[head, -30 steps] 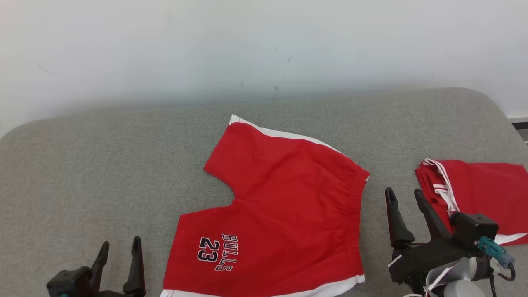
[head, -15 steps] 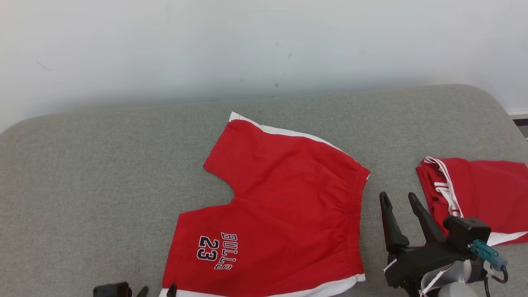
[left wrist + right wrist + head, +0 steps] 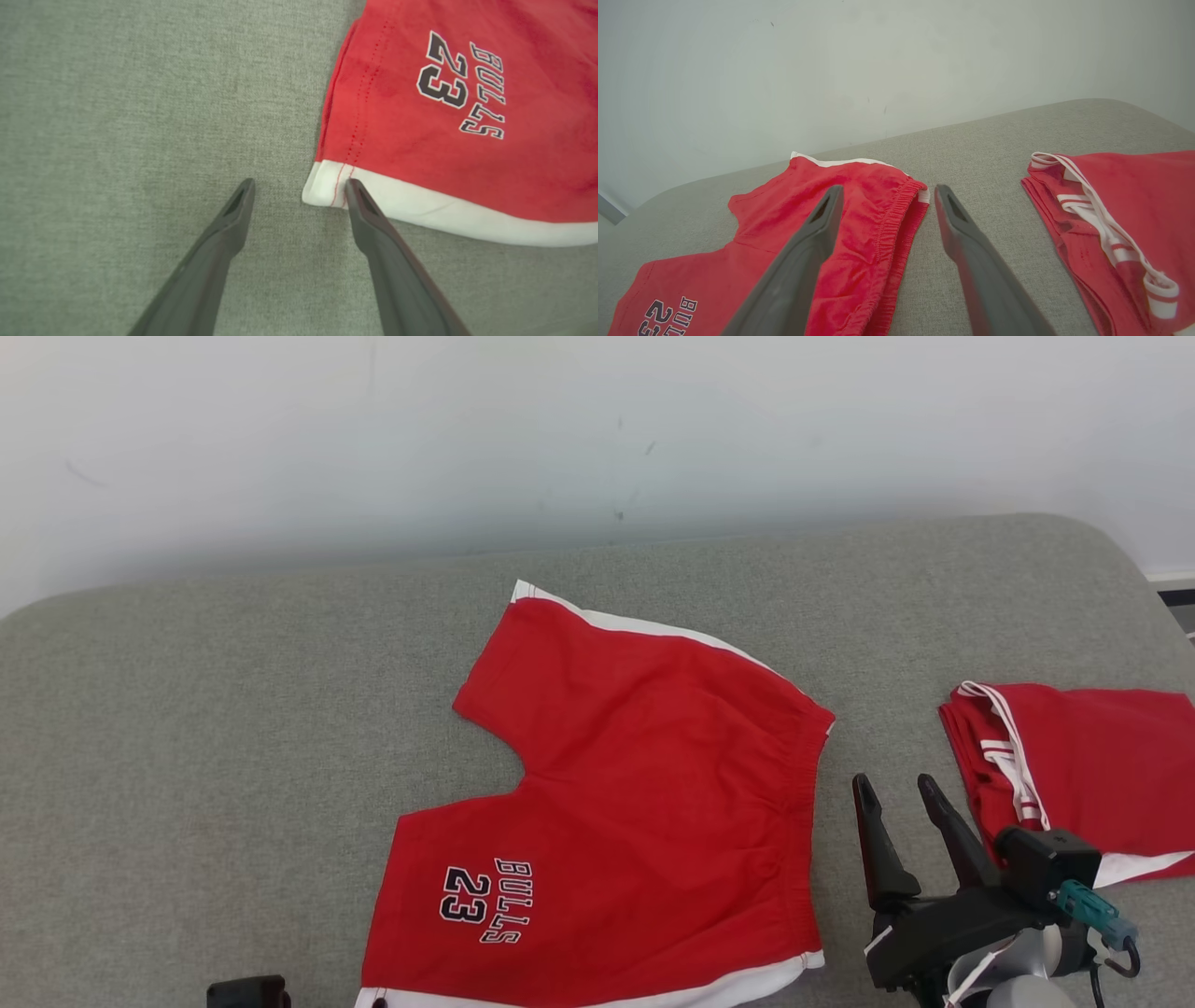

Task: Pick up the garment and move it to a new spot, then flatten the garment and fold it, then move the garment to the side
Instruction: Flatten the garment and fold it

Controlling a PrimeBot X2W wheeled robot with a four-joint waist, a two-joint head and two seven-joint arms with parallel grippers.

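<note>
The garment [image 3: 635, 803] is a pair of red shorts with white trim and "BULLS 23" print, spread flat on the grey cushioned surface [image 3: 187, 709]. In the left wrist view my left gripper [image 3: 300, 183] is open and low over the surface. Its right fingertip [image 3: 355, 191] is at the white hem corner of the garment [image 3: 444, 116], and its left fingertip is over bare fabric. My right gripper [image 3: 892, 784] stands open just right of the elastic waistband, holding nothing. In the right wrist view the right gripper [image 3: 888, 189] points past the waistband edge of the garment [image 3: 784, 242].
A second red garment with white stripes [image 3: 1083, 775] lies folded at the right edge, close to my right gripper, and appears as the striped red garment [image 3: 1111, 224] in the right wrist view. A pale wall [image 3: 597, 429] rises behind the surface. Bare grey surface stretches to the left.
My left gripper has moved right toward the shorts' near hem corner and dropped nearly out of the head view. The right gripper has drawn back slightly. The head camera has tilted a little.
</note>
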